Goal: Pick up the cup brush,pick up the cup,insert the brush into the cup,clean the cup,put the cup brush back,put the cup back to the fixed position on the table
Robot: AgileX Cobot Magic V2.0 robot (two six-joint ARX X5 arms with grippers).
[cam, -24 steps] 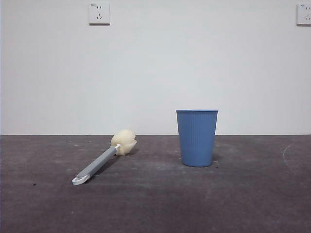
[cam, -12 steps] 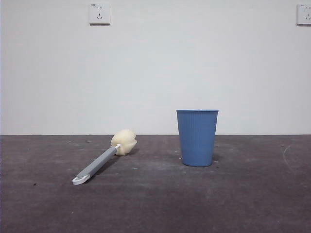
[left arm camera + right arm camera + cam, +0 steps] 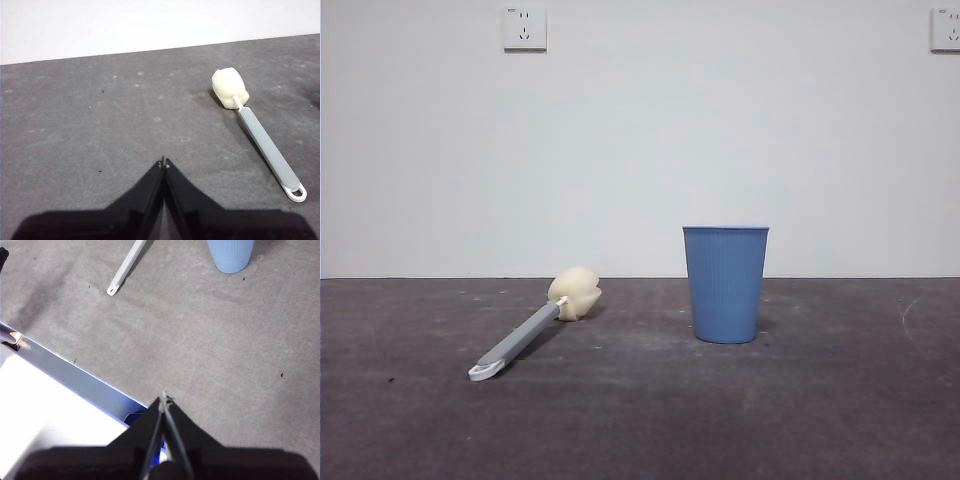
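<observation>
**Waiting to start: both hands clear, brush nearer the left**

Nothing picked up yet. The long grey-handled cup brush with cream sponge head [image 3: 533, 325] lies flat on the dark grey matte tabletop [image 3: 820, 420], well apart from the upright blue ribbed plastic cup [image 3: 725, 284].

Left hand [image 3: 163, 162]: jaws pressed together, holding nothing. The brush [image 3: 257, 130] is ahead of it and off to one side; its long axis runs obliquely, sponge end farther from the hand, white loop end nearer.

Right hand [image 3: 163, 399]: also closed and empty. The cup [image 3: 230, 254] is far ahead of it, loop end of the brush [image 3: 122, 272] beyond reach too.

My read: left arm takes the brush, mid-handle, and must open first.

The front view shows no arm; only the wrist views give hand state. The right wrist view cuts off the sponge head.
</observation>
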